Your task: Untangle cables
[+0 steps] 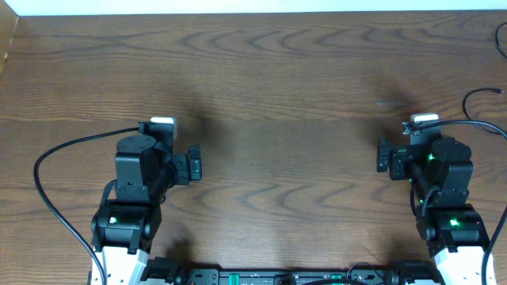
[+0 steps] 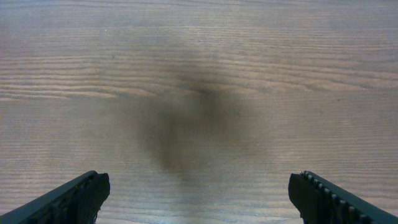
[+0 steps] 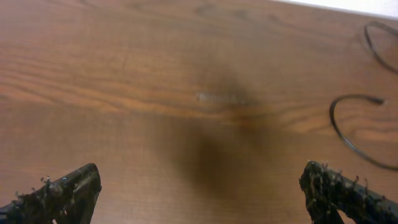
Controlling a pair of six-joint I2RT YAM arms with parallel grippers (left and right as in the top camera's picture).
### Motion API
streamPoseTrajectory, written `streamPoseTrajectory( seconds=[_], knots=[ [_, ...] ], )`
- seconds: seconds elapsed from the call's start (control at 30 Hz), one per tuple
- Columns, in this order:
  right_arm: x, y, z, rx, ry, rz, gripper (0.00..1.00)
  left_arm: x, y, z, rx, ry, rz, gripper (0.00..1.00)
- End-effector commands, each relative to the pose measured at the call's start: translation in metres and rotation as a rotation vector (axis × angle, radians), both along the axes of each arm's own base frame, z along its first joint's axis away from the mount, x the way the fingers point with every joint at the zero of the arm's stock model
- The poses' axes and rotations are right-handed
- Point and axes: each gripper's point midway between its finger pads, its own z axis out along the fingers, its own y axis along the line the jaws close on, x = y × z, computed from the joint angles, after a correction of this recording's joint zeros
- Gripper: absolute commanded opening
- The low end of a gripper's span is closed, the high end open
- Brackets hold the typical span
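**desk:** start at the fingers. what do they show?

**photographer:** left gripper (image 2: 199, 185) spread wide, its dark fingers (image 2: 78, 194) in the frame's lower corners, only bare wood between them. right gripper (image 3: 200, 174) the same: jaws parted, nothing held, a soft shadow on the table (image 3: 124, 74) below.

**desk:** and the cables?

**photographer:** far right only. a thin black cord (image 3: 332, 118) curls on the wood, ahead of the right gripper and off to its right, well apart from it, with a small plug at one end. a second black loop (image 3: 371, 46) lies beyond, near the table's edge; whether it is the same cord i cannot tell. no white or grey cord shows in any view, and no crossing or knot, so the tangle can't be judged. the left arm sits well away from all of it.

**desk:** what could go wrong?

**photographer:** my reading: the cord is far thinner than the fingers and lies flat, so a closing grip may skid over it. it is close to the edge, and a nudge could send it off. the thicker arm cable (image 1: 475, 125) runs out toward that same side and might snag.

**desk:** any writing?

**photographer:** none readable. small white tabs (image 1: 162, 121) on the wrists look blank, and green lights (image 1: 454, 223) glow on the arms.
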Motion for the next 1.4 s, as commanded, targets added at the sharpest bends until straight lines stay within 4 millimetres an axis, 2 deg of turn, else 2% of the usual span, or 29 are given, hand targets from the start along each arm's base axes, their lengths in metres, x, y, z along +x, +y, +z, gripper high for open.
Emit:
streamPoseTrajectory(
  seconds=[0.0, 0.27, 0.6, 1.37],
  knots=[
    [0.0, -0.01, 0.001, -0.04, -0.004, -0.035, 0.99, 0.0, 0.001, 0.001, 0.011, -0.005, 0.001, 0.98],
    [-0.012, -0.012, -0.016, -0.049, 0.084, -0.042, 0.99, 0.0, 0.001, 0.001, 0.011, -0.005, 0.001, 0.98],
    [-0.045, -0.012, -0.051, -0.058, 0.277, -0.037, 0.99, 0.0, 0.001, 0.001, 0.011, -0.004, 0.001, 0.98],
    [-0.046, -0.012, -0.051, -0.058, 0.281, -0.037, 0.99, -0.001, -0.001, 0.002, 0.012, -0.005, -0.006, 0.98]
  ],
)
